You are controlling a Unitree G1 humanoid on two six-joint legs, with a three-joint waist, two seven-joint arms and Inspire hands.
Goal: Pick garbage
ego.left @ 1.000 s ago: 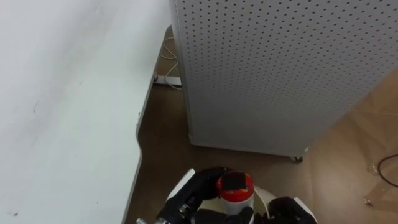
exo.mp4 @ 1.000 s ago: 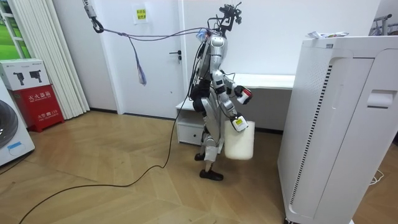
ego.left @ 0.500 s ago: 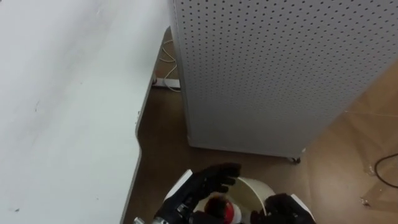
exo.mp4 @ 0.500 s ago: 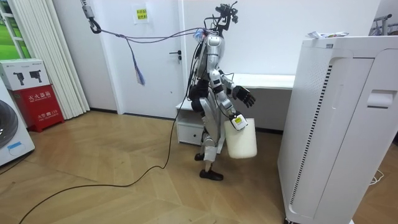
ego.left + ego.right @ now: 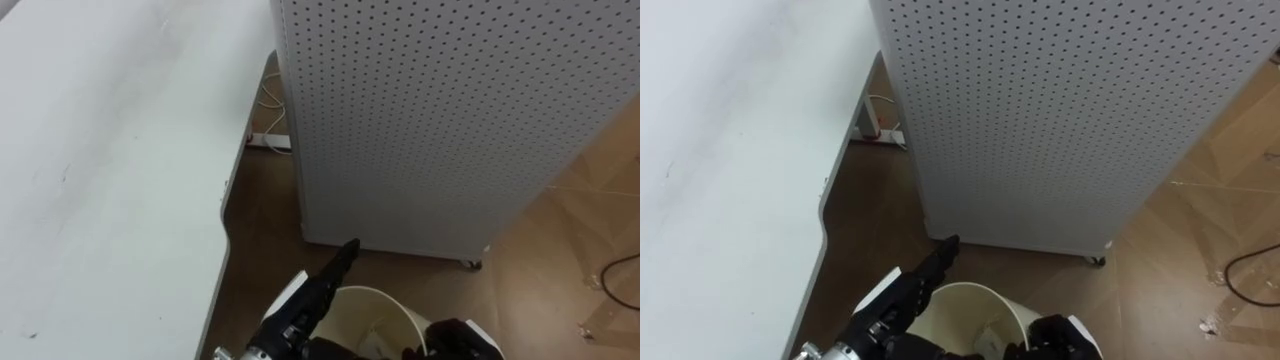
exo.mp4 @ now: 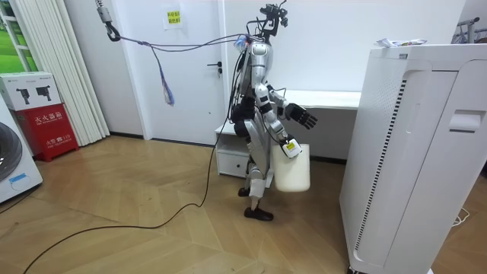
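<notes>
I stand between a white table and a tall white cabinet. My left hand [image 5: 322, 291] is open, its straight dark fingers reaching out over the rim of a white bin [image 5: 396, 300] held low in front of me. In the room view that left hand [image 6: 303, 118] is spread in the air above the bin [image 6: 291, 172]. My right hand [image 5: 456, 338] is curled on the bin's near rim and carries it; the same right hand [image 6: 289, 148] is at the bin's top edge in the room view. Pale shapes lie inside the bin, too hidden to make out.
The white table [image 5: 100, 190] runs along my left. The perforated white cabinet [image 5: 440, 120] on castors stands straight ahead, close by. The table's white foot and a thin cable lie on the wooden floor between them. A dark cable [image 5: 618, 272] curls at the right.
My left hand held a red-topped container over the bin, then opened. The container dropped down into the bin, and the fingers now stand straight.
</notes>
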